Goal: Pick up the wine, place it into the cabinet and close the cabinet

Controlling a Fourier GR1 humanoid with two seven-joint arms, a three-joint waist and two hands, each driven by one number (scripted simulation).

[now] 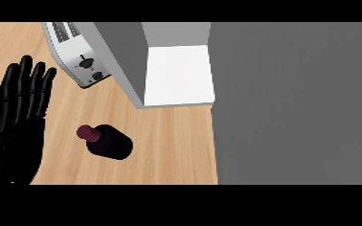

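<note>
On the wooden desk [170,143], in the near-left part of the view, stands the wine [107,141]: a dark bottle seen from steeply above, upright, its maroon cap tipped toward the left in the picture only because of the viewing angle. Nothing touches it.

Left hand [25,110] shows at the left edge, black, fingers straight and pointing to the far side, holding nothing. It sits just beside the bottle but apart from it; it reads as resting rather than working. Right hand does not show anywhere.

Cabinet [176,72] lies far of the bottle and slightly right. Its white interior is exposed, so it stands open and ready to take the bottle. A grey panel running from the far edge down to the near-left corner of the opening looks like a side wall or the swung door; which one cannot be told. A broad grey surface [290,105] fills the right side of the view, likely the cabinet's door or outer face seen close.

Toaster [76,52] sits far left, tilted in view, well clear of the path.

Judgement: pick-up not yet begun. The bottle stands nearer the left hand, and a short straight route leads from it to the opening.
</note>
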